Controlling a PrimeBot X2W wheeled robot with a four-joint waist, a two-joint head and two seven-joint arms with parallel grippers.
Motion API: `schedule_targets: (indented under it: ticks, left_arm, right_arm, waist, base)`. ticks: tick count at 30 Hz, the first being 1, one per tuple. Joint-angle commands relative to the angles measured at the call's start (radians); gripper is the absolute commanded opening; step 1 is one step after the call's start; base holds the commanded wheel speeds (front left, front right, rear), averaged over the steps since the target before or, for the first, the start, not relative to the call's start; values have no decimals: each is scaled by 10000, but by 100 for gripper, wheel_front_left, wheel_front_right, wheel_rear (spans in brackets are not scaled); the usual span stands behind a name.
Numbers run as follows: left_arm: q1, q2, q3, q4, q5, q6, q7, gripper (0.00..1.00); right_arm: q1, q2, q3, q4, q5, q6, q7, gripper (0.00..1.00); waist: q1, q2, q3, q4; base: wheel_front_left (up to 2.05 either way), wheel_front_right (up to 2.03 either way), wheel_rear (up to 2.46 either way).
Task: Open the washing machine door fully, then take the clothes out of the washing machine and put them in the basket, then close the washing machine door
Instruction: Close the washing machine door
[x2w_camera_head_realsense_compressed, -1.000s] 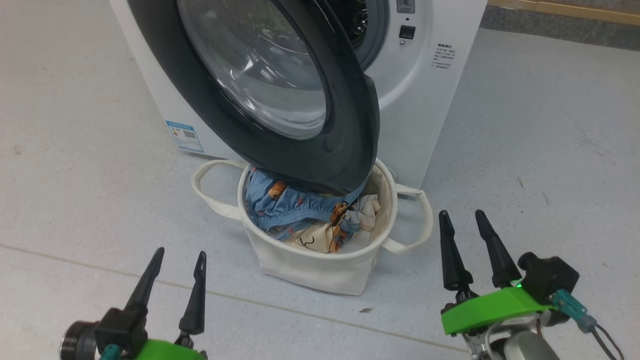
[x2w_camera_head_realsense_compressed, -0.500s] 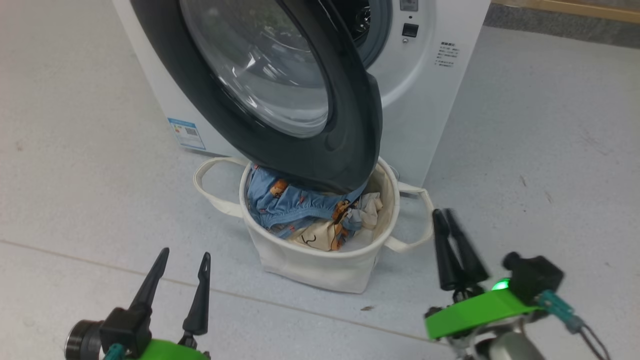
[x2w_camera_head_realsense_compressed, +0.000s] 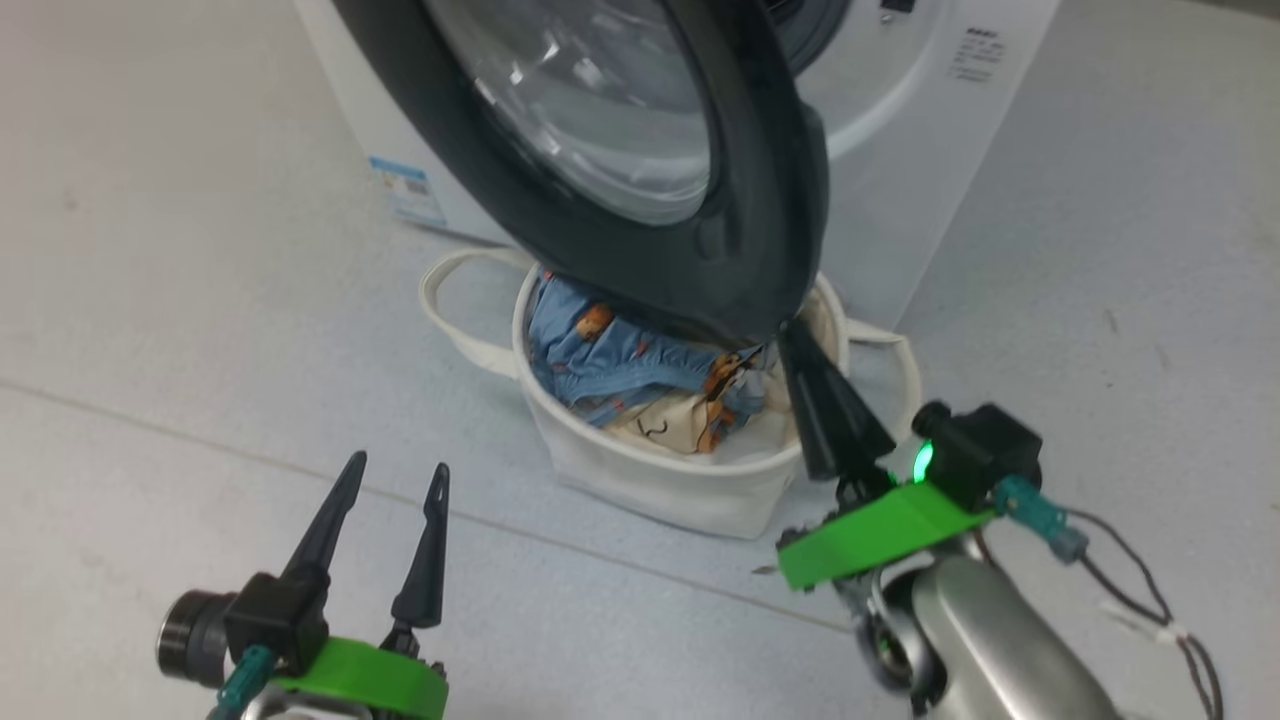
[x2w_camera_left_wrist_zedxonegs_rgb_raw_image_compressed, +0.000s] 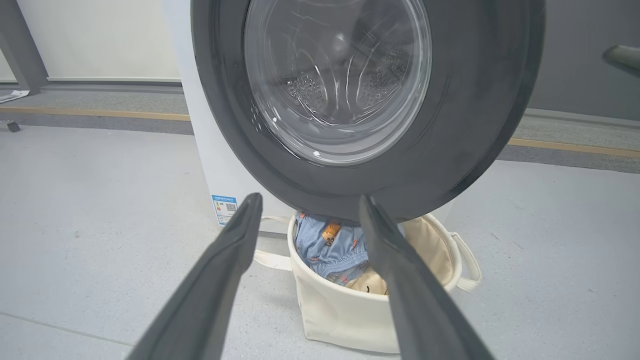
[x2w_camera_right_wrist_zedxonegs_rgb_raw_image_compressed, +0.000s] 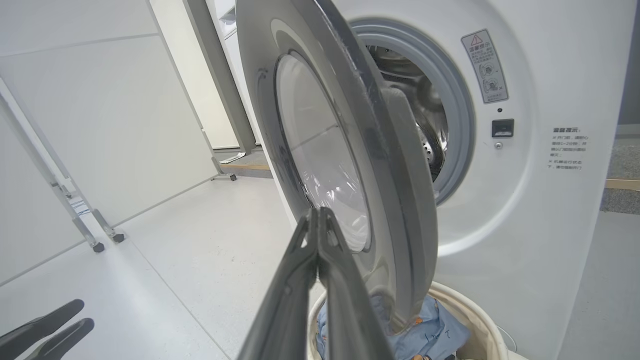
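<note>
Half-open washing machine door (x2w_camera_head_realsense_compressed: 700, 270) hangs over the canvas basket (x2w_camera_head_realsense_compressed: 650, 485), bear-print clothes (x2w_camera_head_realsense_compressed: 620, 365) inside; washing machine (x2w_camera_head_realsense_compressed: 900, 130) behind. The right gripper (x2w_camera_head_realsense_compressed: 793, 335) has fingers pressed together, empty, tips by the door's lower rim, contact unclear; left gripper (x2w_camera_head_realsense_compressed: 398, 468) spread, empty, well apart.

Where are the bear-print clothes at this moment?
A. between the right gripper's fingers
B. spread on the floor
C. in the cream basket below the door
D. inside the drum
C: the clothes lie heaped inside the basket, beneath the open washing machine door.
</note>
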Motion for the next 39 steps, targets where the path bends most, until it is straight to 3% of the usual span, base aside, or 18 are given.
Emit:
schedule_targets:
  ticks: [1,21,39]
  left_arm:
    - [-378,-4,329,-244,133,-30,-120,100]
    - [-1281,-461,266,-89,233,-266,-120,100]
    - [-2115,-629,-188,-232,206,-272,-120,100]
  right_arm:
    - [-524,76,27,-142,32,39,-122,0]
    - [-2893,76,-1188,1744,-248,39,-122,0]
    - [-5774,76,-3907,3000,-599,39,-122,0]
  waist:
    - [0,0,307,224]
    - [0,0,1642,661]
    - [0,0,3408,964]
  base:
    - [0,0,0]
    - [0,0,0]
    - [0,0,0]
